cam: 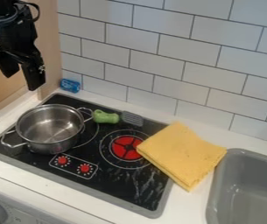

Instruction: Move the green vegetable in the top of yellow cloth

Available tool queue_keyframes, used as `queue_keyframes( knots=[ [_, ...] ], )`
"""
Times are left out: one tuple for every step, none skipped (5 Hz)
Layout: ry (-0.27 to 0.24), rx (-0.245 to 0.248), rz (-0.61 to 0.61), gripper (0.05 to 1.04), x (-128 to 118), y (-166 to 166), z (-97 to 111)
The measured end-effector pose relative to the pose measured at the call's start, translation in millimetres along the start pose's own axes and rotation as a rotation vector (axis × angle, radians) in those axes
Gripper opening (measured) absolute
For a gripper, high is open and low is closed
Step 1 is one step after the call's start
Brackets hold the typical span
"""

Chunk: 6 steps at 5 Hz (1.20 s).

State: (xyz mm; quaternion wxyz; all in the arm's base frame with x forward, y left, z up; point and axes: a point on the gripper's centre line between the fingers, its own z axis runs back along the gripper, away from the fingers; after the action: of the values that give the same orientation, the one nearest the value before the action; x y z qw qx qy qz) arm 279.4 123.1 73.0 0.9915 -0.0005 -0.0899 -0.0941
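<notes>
High at the upper left, the black gripper point(22, 81) hangs with its two fingers apart and nothing between them. It is above and left of the metal pot. The green, lumpy object point(105, 117) lies at the back of the black stovetop, just right of the pot's rear handle. The folded yellow cloth point(181, 153) lies flat at the right, partly over the stove's right edge and partly on the white counter. The green object is to the cloth's left and further back, apart from it.
The metal pot point(50, 129) stands on the stove's left side. A grey slotted piece point(131, 118) lies against the green object's right end. A blue item point(70, 85) is by the tiled wall; a grey sink point(246, 192) is at right.
</notes>
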Motion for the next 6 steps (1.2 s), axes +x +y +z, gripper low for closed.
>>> queue_keyframes(
  knots=[
    [0.048,-0.037,0.010,0.999,-12,-7,-13],
    [0.071,-0.070,-0.006,0.999,-15,-12,-15],
    [0.037,-0.072,-0.061,0.999,3,-12,-3],
    [0.033,-0.086,-0.126,0.999,15,-16,3],
    [0.047,-0.096,-0.256,0.999,30,-27,7],
    [0.070,-0.111,-0.436,0.999,47,-45,6]
  ],
)
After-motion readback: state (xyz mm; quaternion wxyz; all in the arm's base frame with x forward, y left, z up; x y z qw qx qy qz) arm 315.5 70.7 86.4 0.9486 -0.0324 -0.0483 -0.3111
